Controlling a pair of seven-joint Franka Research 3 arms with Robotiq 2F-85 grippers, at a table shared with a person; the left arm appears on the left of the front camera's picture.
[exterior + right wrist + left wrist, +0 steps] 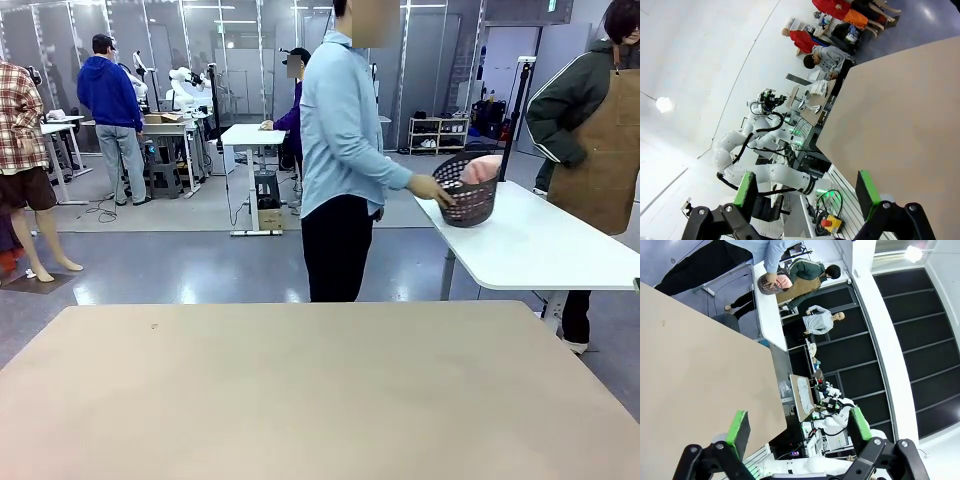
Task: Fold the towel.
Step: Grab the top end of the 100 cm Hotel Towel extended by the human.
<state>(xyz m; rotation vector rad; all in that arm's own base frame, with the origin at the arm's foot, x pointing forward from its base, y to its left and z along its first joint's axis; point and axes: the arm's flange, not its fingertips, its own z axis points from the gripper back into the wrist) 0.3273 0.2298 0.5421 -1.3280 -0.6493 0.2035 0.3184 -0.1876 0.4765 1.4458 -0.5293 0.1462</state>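
Your towel (483, 168) sits bunched inside the dark basket (470, 205). The basket stands on the white counter (540, 250), beyond your own beige counter (300, 400), and a person (340, 150) grips the basket's rim. Expect the towel to be soft, light and floppy, with a grippy pile. It is probably best pinched at two corners of one edge. Your left hand (799, 425) and right hand (806, 192) both gape wide, holding nothing.
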